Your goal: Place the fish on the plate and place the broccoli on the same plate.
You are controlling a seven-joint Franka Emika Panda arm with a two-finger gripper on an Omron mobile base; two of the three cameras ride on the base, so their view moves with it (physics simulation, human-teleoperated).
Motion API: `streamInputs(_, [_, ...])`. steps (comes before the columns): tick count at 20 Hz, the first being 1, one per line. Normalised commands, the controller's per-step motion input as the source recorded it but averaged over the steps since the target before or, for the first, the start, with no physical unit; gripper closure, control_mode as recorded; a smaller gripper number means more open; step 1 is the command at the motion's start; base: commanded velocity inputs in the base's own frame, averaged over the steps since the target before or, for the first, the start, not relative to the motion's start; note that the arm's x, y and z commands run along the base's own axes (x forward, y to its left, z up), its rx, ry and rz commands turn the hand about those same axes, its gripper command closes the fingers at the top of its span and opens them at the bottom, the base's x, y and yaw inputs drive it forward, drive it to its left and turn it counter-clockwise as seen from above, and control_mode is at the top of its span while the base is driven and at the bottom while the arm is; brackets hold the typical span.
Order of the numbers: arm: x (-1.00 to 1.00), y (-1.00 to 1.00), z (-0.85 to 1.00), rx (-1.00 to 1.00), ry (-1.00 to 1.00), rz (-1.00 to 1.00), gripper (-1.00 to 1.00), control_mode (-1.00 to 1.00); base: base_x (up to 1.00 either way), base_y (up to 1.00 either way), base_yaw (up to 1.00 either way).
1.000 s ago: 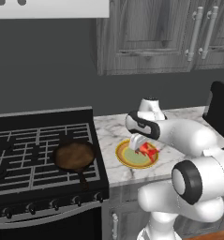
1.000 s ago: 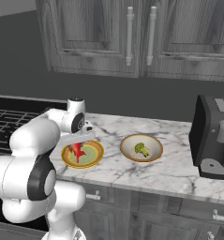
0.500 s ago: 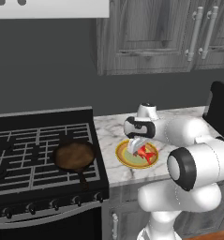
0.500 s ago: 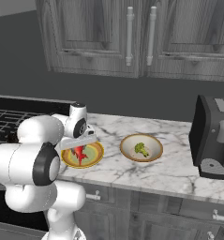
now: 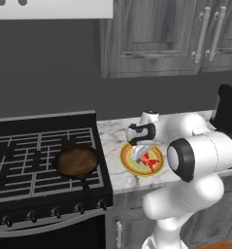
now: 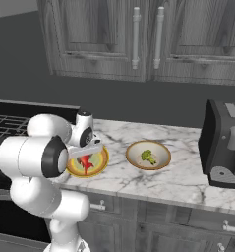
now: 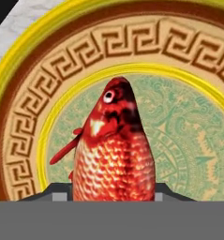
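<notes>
1. Fish [image 7: 114, 145]: one, bright red-orange with a fine scale pattern, a white-ringed eye and a thin side fin. Seen from the hand, it sits between the two dark finger tips, which press its flanks at the bottom, its head pointing out over the plate's centre.
2. Plate [image 7: 19, 126]: one, round and flat, with a glossy yellow outer band, a brown ring, a tan band of square key-pattern and a pale green centre printed with a faint medallion. From the right base camera it lies on the marble counter [image 6: 178, 177] with the fish [image 6: 86, 162] over its middle.
3. Gripper [image 5: 142, 154]: one, white with dark tips, pointing down over the plate [image 5: 129, 163]; its jaws are clamped on the fish [image 5: 149, 159]. Whether the fish already touches the plate I cannot tell.
4. Broccoli [image 6: 148, 157]: one small green floret, knobbly on top, lying in a round tan bowl [image 6: 138, 150] just beside the plate [image 6: 102, 162].
5. Frying pan [image 5: 76, 161]: one, dark brown and round with a slim handle, on the black grated stove [image 5: 20, 160].
6. Coffee machine: one, a dark boxy shape, at the counter's far end.
7. Cabinets [image 6: 138, 34]: grey woodgrain doors with metal bar handles, above the counter.
</notes>
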Motion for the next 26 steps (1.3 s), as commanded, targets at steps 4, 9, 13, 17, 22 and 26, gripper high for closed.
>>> streamInputs(4, [0.23, 0.00, -0.21, 0.00, 0.00, 0.00, 1.00, -1.00, 0.00, 0.00, 0.00])
streamInputs(9, [0.07, 0.00, -0.02, 0.00, -0.05, -0.01, -1.00, -1.00, 0.00, 0.00, 0.00])
streamInputs(13, [-0.04, 0.00, 0.00, 0.00, -0.23, -0.03, -1.00, -1.00, 0.00, 0.00, 0.00])
streamInputs(17, [-0.13, 0.00, 0.00, 0.00, -0.33, -0.03, -1.00, -1.00, 0.00, 0.00, 0.00])
streamInputs(22, [-0.24, -0.04, 0.21, 0.00, -0.30, -0.04, -1.00, -1.00, 0.00, 0.00, 0.00])
streamInputs(26, [-0.47, -0.18, 0.49, 0.00, -0.21, -0.11, -1.00, -1.00, 0.00, 0.00, 0.00])
